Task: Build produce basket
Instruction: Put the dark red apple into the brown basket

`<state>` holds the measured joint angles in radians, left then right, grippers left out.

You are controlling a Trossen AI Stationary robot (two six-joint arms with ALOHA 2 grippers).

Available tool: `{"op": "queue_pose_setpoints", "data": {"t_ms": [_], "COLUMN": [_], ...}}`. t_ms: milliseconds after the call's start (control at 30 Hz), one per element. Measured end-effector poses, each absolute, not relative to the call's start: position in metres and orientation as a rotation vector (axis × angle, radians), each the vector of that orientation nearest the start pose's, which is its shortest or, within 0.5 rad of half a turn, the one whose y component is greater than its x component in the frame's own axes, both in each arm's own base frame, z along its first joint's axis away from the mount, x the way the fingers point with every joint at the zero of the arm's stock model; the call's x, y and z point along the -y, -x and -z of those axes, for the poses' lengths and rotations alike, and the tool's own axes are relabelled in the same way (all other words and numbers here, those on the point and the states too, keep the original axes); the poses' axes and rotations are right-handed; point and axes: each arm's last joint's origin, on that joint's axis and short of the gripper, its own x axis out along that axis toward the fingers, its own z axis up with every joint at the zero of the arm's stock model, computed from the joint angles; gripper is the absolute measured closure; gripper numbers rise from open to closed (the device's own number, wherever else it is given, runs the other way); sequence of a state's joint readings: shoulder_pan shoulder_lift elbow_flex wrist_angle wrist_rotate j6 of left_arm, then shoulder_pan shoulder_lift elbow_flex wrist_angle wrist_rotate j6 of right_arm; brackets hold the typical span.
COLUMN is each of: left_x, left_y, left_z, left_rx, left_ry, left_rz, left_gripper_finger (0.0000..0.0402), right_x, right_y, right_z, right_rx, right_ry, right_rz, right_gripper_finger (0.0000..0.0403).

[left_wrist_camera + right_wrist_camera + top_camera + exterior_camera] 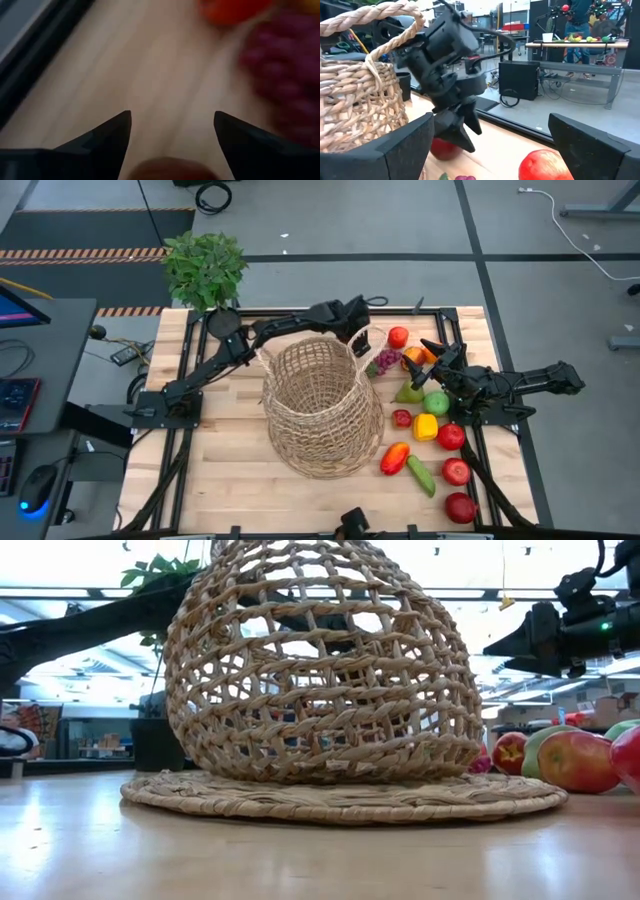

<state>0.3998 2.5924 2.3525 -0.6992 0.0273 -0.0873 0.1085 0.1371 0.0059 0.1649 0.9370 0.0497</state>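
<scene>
The tan wicker basket [322, 405] stands mouth up on its flat woven bottom [340, 798] at the table's middle. The produce lies to its right: a red fruit [398, 337], grapes [385, 362], an orange [415, 358], a pear [408, 392], a green apple [436, 403], peppers [425, 427], a cucumber [421, 476] and red apples [457, 471]. My left gripper [358, 340] hangs open past the basket's far right rim, slanting down over bare wood [172, 114]. A red fruit [442, 149] lies just under it, and the grapes [285, 75] lie beside it. My right gripper [432, 348] waits open over the produce.
A potted plant [205, 268] stands at the far left corner. The basket's loop handle [380, 20] rises close to my left gripper [465, 132]. The black frame rail [30, 60] runs along the far edge. Bare wood lies to the basket's left and front [220, 460].
</scene>
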Motion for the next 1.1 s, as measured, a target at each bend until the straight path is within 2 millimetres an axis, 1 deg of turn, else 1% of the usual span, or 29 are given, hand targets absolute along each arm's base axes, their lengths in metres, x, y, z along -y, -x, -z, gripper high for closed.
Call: {"op": "queue_pose_setpoints", "data": {"t_ms": [133,167,300,533,900,1100], "left_x": [-0.210,-0.209,-0.210,-0.213,-0.215,-0.213], "left_y": [-0.508,-0.508,-0.501,-0.496,-0.477,-0.473], "left_z": [-0.177,-0.183,-0.195,-0.200,-0.190,-0.190], "left_rx": [-0.919,-0.913,-0.933,-0.955,-1.132,-1.185], "left_ry": [0.247,0.237,0.216,0.221,0.295,0.306], "left_rz": [-0.399,-0.401,-0.407,-0.413,-0.380,-0.376], "left_gripper_finger": [0.0121,0.0124,0.0138,0.0169,0.0215,0.0231], "right_x": [0.013,0.013,0.013,0.013,0.013,0.013], "right_y": [-0.096,-0.096,-0.097,-0.097,-0.097,-0.097], "right_z": [-0.170,-0.170,-0.170,-0.170,-0.170,-0.170], "right_rx": [0.050,0.049,0.049,0.049,0.049,0.049], "right_ry": [-0.064,-0.063,-0.063,-0.063,-0.063,-0.063], "right_rz": [0.814,0.811,0.805,0.805,0.805,0.805], "right_gripper_finger": [0.0007,0.0007,0.0007,0.0007,0.0007,0.0007]}}
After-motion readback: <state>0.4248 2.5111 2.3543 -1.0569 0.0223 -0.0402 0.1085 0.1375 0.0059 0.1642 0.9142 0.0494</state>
